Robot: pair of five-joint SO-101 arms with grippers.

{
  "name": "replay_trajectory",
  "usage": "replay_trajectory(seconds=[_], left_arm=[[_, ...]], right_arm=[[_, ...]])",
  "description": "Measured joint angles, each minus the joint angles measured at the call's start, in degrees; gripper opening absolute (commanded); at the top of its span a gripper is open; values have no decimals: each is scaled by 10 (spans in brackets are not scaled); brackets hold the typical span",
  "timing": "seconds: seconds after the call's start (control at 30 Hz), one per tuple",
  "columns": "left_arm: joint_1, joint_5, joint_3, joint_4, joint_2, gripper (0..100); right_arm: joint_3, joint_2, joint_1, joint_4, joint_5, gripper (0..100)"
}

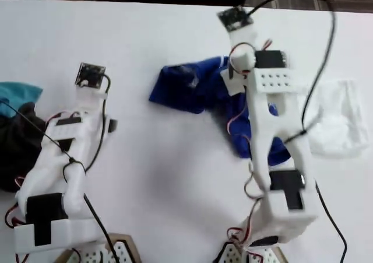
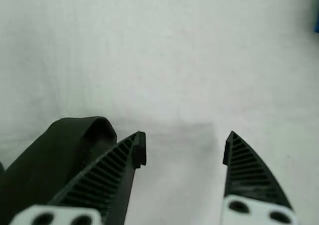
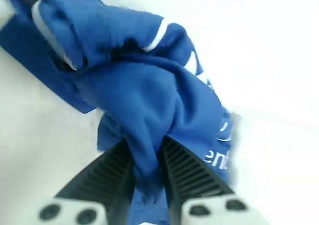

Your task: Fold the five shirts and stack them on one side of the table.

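Note:
A crumpled blue shirt (image 1: 186, 88) with white trim lies in the middle of the white table. My right gripper (image 3: 146, 145) is shut on a bunched fold of this blue shirt (image 3: 144, 95), and cloth hangs out between the black fingers (image 3: 187, 170). The right arm (image 1: 271, 117) stretches over the shirt and covers part of it. My left gripper (image 2: 184, 147) is open above bare table with nothing between its fingers. A black shirt (image 2: 65, 155) lies just beside one left finger. The left arm (image 1: 64, 152) stands at the near left.
A black shirt (image 1: 20, 146) and a teal shirt (image 1: 20, 91) lie bunched at the table's left edge. A white shirt (image 1: 338, 120) lies flat at the right, hard to tell from the table (image 1: 163, 175). Cables run from both arms.

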Motion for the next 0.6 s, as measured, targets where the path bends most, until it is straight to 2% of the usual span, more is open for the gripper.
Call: replay_trajectory(seconds=[0.13,0.37,0.5,0.6], left_arm=[[1,0,0,0,0,272],[1,0,0,0,0,272],[0,0,0,0,0,272],[1,0,0,0,0,272]], right_arm=[[0,-98,-22,55,4,21],[0,-251,-91,140,62,21],[4,-302,-97,150,80,21],[60,-305,-85,129,82,21]])
